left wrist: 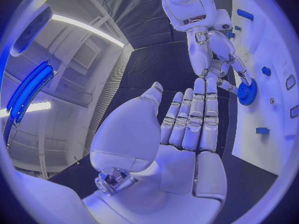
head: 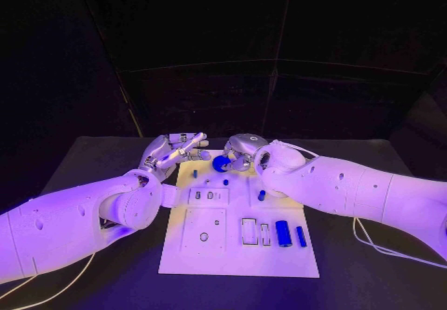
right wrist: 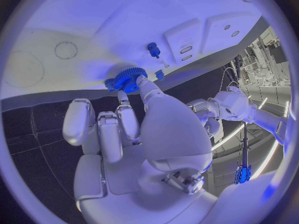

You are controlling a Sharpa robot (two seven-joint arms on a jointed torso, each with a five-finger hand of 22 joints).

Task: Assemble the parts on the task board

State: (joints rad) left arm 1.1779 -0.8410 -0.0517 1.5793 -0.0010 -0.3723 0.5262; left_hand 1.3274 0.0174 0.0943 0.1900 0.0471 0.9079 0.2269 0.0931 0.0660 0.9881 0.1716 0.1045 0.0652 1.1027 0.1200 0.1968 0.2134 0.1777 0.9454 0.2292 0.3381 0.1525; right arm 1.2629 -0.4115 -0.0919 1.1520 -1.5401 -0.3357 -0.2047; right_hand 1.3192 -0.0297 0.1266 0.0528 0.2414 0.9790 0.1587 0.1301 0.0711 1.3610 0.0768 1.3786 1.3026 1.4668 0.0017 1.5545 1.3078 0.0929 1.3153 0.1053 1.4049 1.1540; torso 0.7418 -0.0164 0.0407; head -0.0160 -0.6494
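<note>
On the black table (head: 103,152) lies the white task board (head: 233,255), long side running away from the robot. At its far end the right robot hand (head: 240,152) pinches a blue toothed gear (head: 221,163) between its fingertips; the right wrist view shows the gear (right wrist: 127,78) gripped at its rim, held at the board's edge and close to the surface, though whether it touches the board cannot be told. The left robot hand (head: 172,154) hovers just beside the board's far left corner, fingers extended and side by side, thumb apart, holding nothing; the left wrist view confirms the flat palm (left wrist: 181,134) with the gear (left wrist: 248,92) beyond its fingertips. Near the board's near right corner 2 blue cylinders lie parallel, 1 thicker (head: 283,234) and 1 thinner (head: 301,236), beside rectangular recesses (head: 249,232). A small blue part (head: 261,194) stands by the right arm at mid-board, and another small blue piece (head: 225,182) sits nearer the far end.
</note>
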